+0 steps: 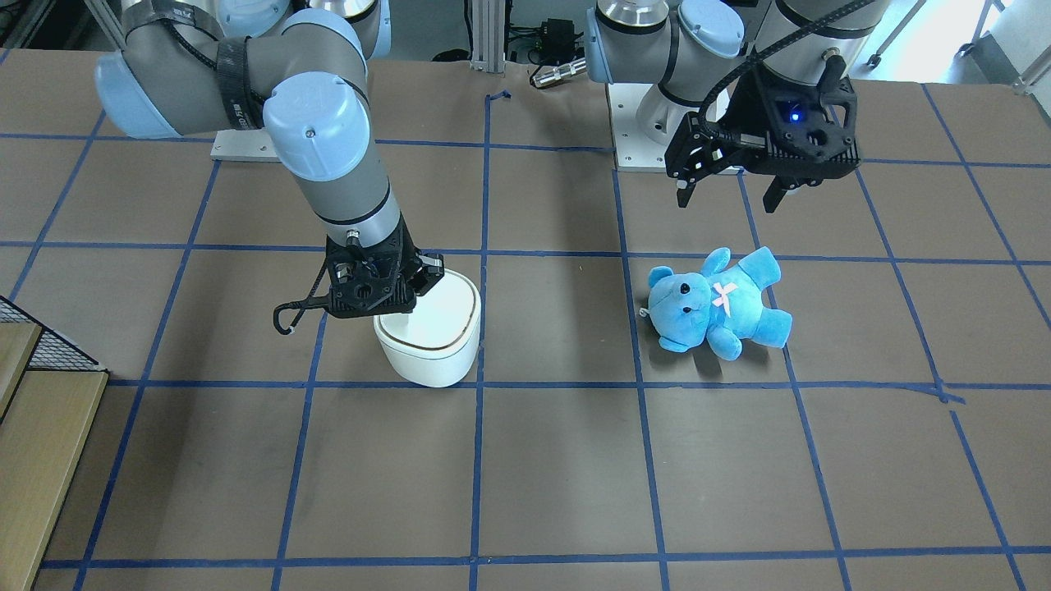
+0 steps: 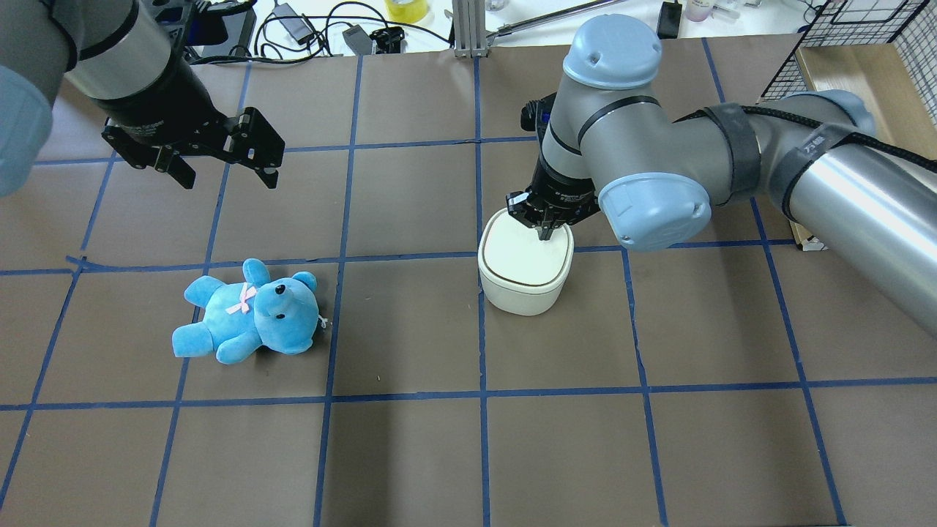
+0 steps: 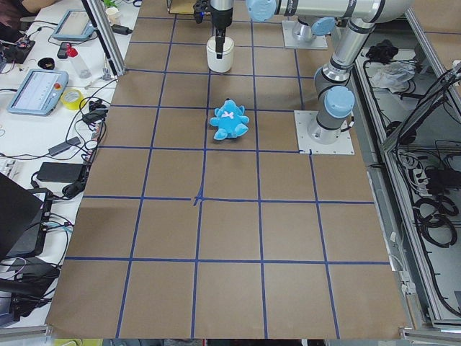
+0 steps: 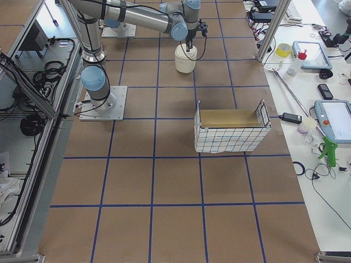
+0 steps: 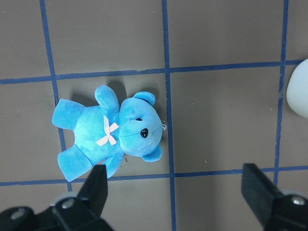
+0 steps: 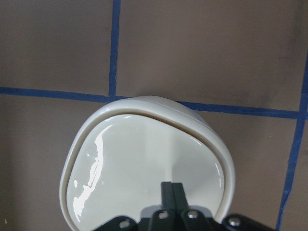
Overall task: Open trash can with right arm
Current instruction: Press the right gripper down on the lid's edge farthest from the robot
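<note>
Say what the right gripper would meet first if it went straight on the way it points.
The lid of the trash can: the shut right gripper points straight down at it, near one edge. It looks at or just above the lid; contact is unclear.

Bin (image 2: 521,296): on the worktop (image 2: 410,439), robot's right side.
Teddy (image 2: 249,315): lying well apart to its left.
Right hand (image 2: 545,234): over the bin's lid (image 2: 521,258).
</note>
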### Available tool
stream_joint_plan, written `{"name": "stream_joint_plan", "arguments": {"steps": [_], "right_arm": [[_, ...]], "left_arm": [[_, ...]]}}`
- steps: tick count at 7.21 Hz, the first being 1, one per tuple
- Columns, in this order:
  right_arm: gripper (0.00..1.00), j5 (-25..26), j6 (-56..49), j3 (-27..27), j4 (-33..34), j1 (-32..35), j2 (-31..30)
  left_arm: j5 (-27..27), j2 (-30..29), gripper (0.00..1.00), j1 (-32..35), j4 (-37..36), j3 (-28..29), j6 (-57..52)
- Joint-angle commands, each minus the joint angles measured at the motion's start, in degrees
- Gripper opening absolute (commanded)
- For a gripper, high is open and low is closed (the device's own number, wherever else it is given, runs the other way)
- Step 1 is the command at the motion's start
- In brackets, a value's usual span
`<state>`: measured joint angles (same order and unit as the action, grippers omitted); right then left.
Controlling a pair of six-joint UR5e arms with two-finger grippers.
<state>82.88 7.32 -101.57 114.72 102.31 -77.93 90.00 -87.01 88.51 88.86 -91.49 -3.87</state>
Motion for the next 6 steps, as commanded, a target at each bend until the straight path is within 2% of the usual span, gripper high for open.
{"name": "stream_joint_plan", "arguments": {"steps": [1, 6], "right_arm": [[0.00, -1.2, -0.6, -0.2, -0.2, 0.0, 0.5], [0.00, -1.1, 0.0, 0.2, -0.8, 0.0, 1.2]], "left_arm": [[0.0, 0.0, 1.00, 0.0, 0.0, 0.0, 0.0], [0.0, 0.0, 1.00, 0.0, 0.0, 0.0, 0.0]]}}
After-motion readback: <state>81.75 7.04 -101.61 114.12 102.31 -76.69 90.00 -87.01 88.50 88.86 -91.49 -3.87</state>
